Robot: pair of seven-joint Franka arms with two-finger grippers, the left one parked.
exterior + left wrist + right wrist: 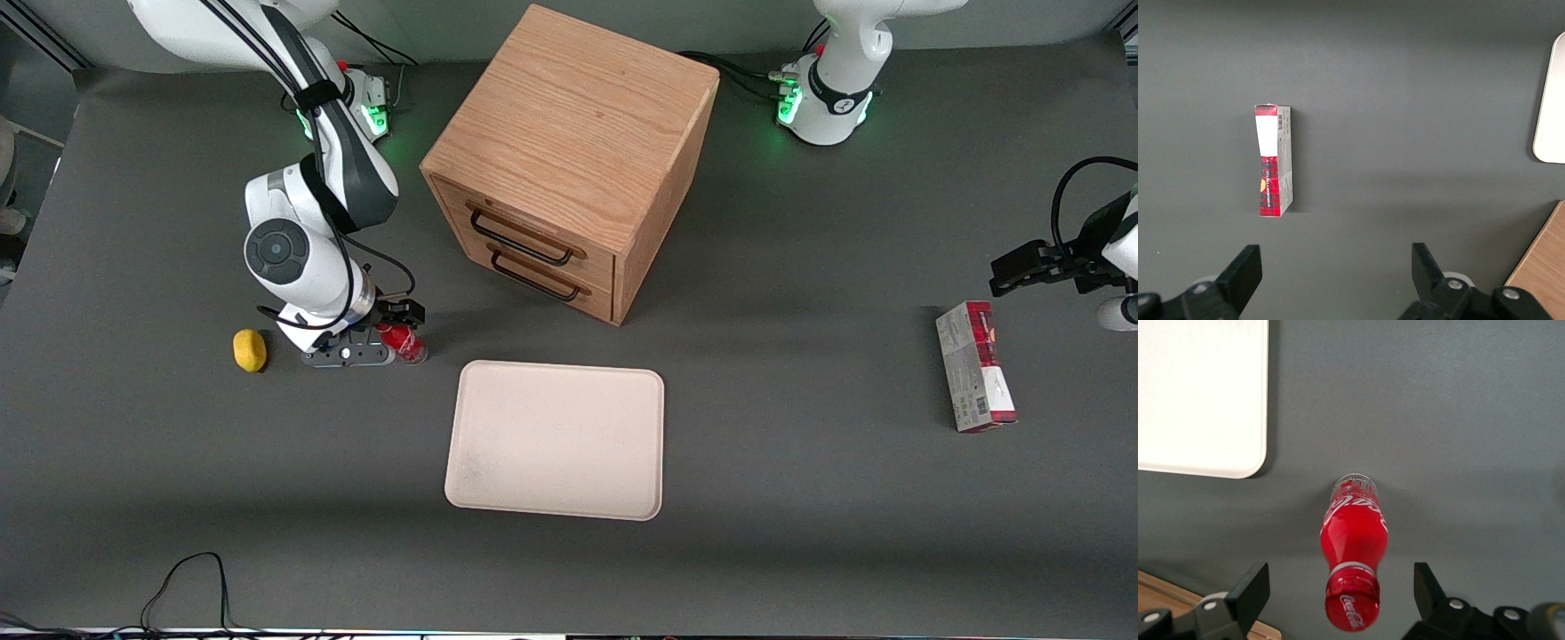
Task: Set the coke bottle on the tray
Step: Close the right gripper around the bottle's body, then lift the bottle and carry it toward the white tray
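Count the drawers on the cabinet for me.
2, stacked on the cabinet front: upper drawer, lower drawer. The gripper, jaws open, straddles the bottle nearby.

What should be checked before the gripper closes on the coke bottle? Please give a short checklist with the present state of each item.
1. Coke bottle stands upright on the table: ok.
2. Gripper is over the bottle, with its fingers open on either side of the cap: ok.
3. Fingers are low enough to grip the body: cannot tell.
4. Tray has bare room for the bottle: ok.
5. Way from the bottle to the tray is free; the lemon lies beside the gripper, away from the tray, and the cabinet is farther from the front camera: ok.
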